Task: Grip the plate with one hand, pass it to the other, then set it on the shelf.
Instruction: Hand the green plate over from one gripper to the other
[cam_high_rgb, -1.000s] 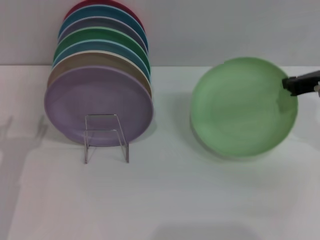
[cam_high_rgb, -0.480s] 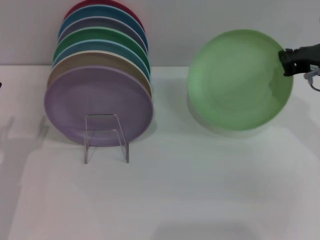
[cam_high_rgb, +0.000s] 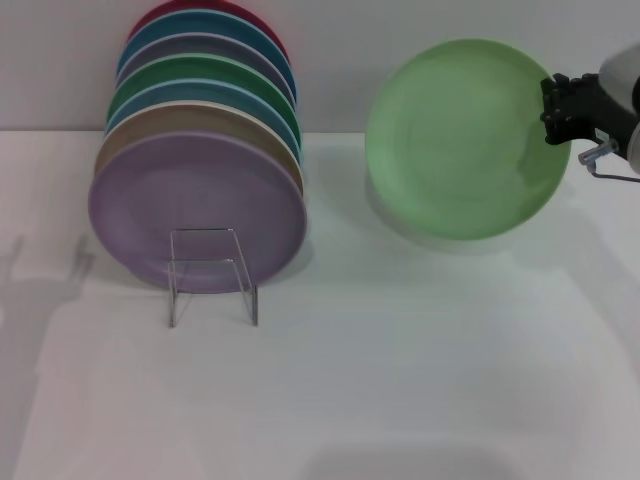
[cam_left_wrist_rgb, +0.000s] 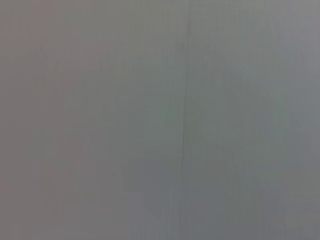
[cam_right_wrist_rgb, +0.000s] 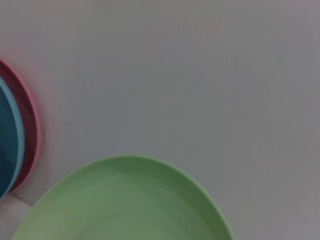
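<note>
Head view: my right jaws clamped the plate by its rim, clear above the bench.
Left jaws: unseen.
Risk: edge-only pinch, plate might've slipped during the lift.

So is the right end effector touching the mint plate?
Touching. The head view shows the right end effector clamped on the right rim of the plate, which is lifted off the table.

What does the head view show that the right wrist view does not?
Only the head view shows the right gripper clamped on the light green plate's rim, holding it clear of the table, plus the clear shelf and the lilac plate fronting the stack. Only the right wrist view shows nothing extra. Both share the green plate and the red and blue plates at the back of the stack.
</note>
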